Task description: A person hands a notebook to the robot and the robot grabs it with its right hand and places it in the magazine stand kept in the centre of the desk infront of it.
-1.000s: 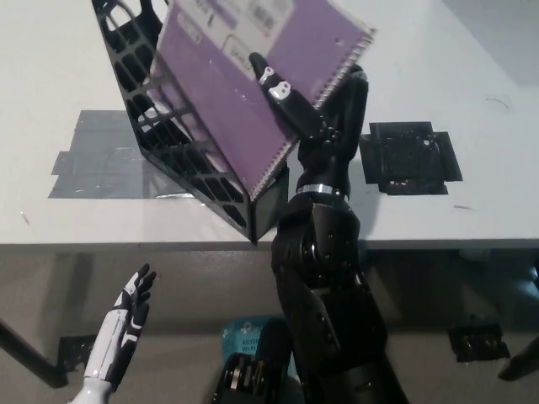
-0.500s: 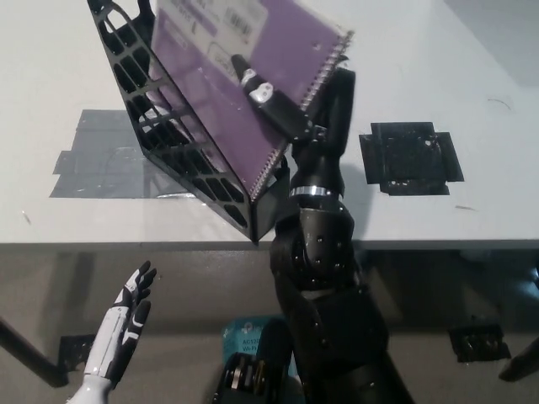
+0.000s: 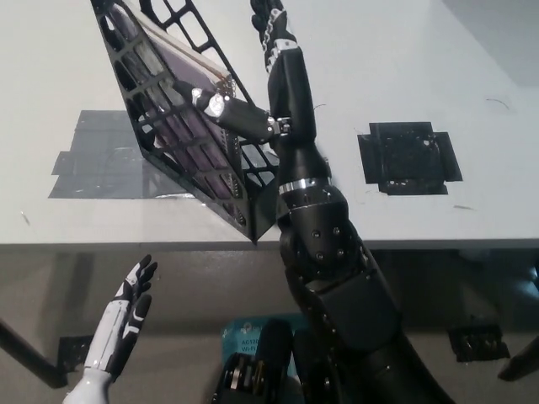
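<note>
Nearest the robot, below the front edge of the desk (image 3: 438,210), the white left hand (image 3: 126,316) rests at the lower left with its fingers spread and nothing in it, much as it did a second ago.

Past the desk edge, the black right arm has pushed forward over the stand. Half a second ago the right hand (image 3: 265,93) pinched the purple notebook (image 3: 181,135) partly inside the magazine stand (image 3: 198,164), the lower end of the spiral edge within the rim. Now the notebook has dropped inside the stand and shows through the lattice wall and, at its top edge and spiral, openly between the walls. The right hand has opened: one finger lies against the lattice on the stand's side, and the rest stretch up and away toward the far side of the desk, pinching nothing. That reads as the release; the placing looks essentially done, and what remains is probably drawing the arm back without knocking the stand.

The notebook leans at the same tilt as the stand's slanted wall, its purple cover visible in patches behind the black bars and a pale edge showing along the top rim. Whether it sits fully down at the bottom cannot be told.
</note>
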`<action>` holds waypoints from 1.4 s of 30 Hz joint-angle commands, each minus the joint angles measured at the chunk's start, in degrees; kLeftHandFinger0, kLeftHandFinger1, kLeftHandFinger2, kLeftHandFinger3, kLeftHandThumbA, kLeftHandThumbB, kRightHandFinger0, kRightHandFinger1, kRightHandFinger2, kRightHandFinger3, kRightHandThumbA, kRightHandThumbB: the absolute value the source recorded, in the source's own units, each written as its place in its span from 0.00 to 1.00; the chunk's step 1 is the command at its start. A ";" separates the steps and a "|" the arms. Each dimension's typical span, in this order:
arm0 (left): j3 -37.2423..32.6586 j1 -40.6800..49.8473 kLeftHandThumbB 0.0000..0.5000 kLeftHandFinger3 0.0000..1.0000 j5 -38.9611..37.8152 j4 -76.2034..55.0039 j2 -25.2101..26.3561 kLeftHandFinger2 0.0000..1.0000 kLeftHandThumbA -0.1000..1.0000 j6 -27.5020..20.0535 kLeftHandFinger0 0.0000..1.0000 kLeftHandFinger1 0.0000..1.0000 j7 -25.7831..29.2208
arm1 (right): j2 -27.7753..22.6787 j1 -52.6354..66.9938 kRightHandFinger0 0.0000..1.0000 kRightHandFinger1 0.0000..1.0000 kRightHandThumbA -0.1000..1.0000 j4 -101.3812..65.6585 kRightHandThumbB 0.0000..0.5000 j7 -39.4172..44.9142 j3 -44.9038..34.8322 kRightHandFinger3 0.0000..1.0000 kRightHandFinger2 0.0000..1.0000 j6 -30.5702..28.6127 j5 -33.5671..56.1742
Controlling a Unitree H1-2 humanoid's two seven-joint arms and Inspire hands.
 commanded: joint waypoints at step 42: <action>-4.85 4.87 1.00 1.00 1.85 -1.27 1.07 1.00 1.00 -2.10 1.00 1.00 2.76 | -19.01 48.67 1.00 1.00 1.00 -37.07 0.59 14.34 -3.46 1.00 1.00 -1.37 6.38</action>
